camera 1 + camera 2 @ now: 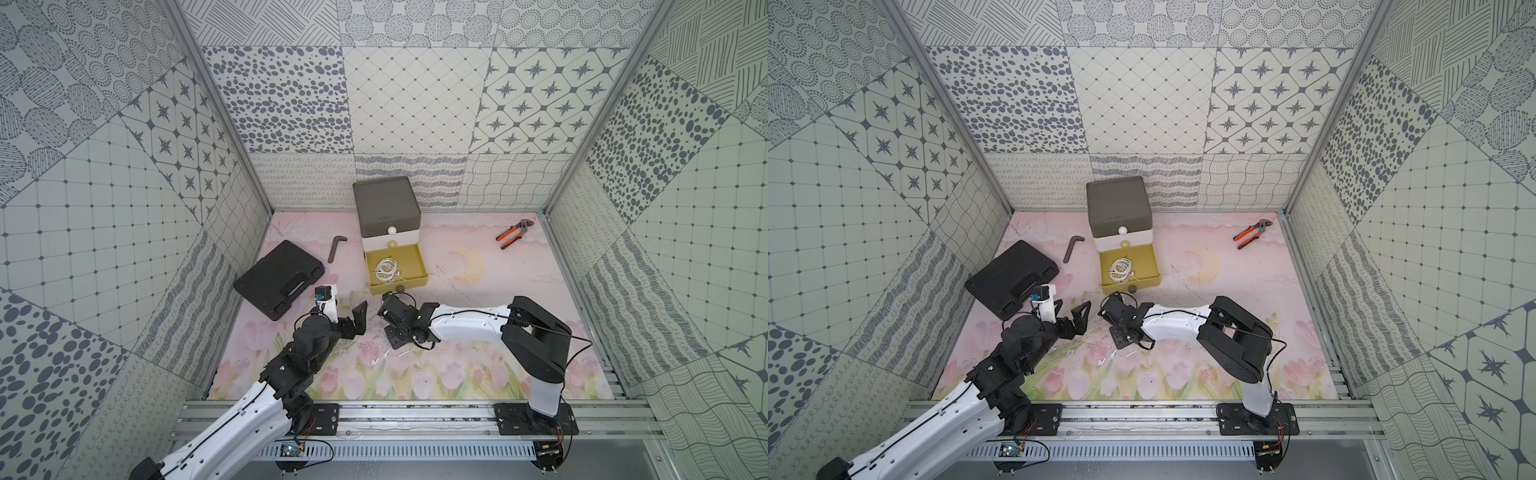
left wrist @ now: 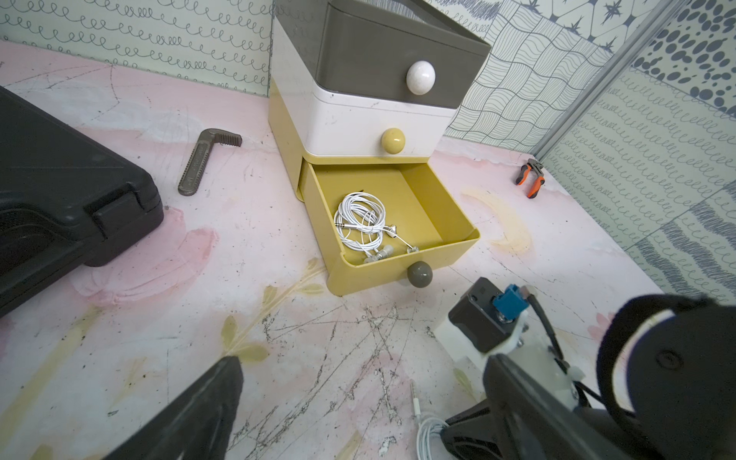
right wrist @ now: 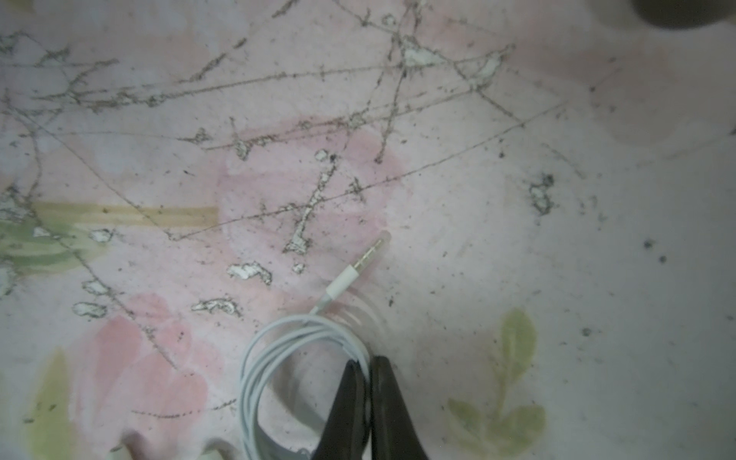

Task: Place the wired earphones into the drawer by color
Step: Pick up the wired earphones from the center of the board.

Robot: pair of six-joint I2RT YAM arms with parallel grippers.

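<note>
The drawer (image 1: 388, 216) unit stands at the back middle: grey top, white middle, and its yellow bottom drawer (image 1: 397, 266) pulled out. One coil of white wired earphones (image 2: 360, 223) lies inside it. My right gripper (image 3: 368, 360) points down at the mat in front of the drawer, shut on the cord of another white earphones coil (image 3: 278, 358). That coil's plug (image 3: 358, 267) rests on the mat. In both top views its white earbuds (image 1: 376, 359) show on the mat beside the right gripper (image 1: 395, 338). My left gripper (image 2: 366, 382) is open with nothing between its fingers, just left of the right one.
A flat black case (image 1: 278, 278) lies at the left. A grey metal L-shaped tool (image 1: 336, 247) lies between the case and the drawer unit. Orange-handled pliers (image 1: 512, 233) lie at the back right. Patterned walls enclose the mat on three sides.
</note>
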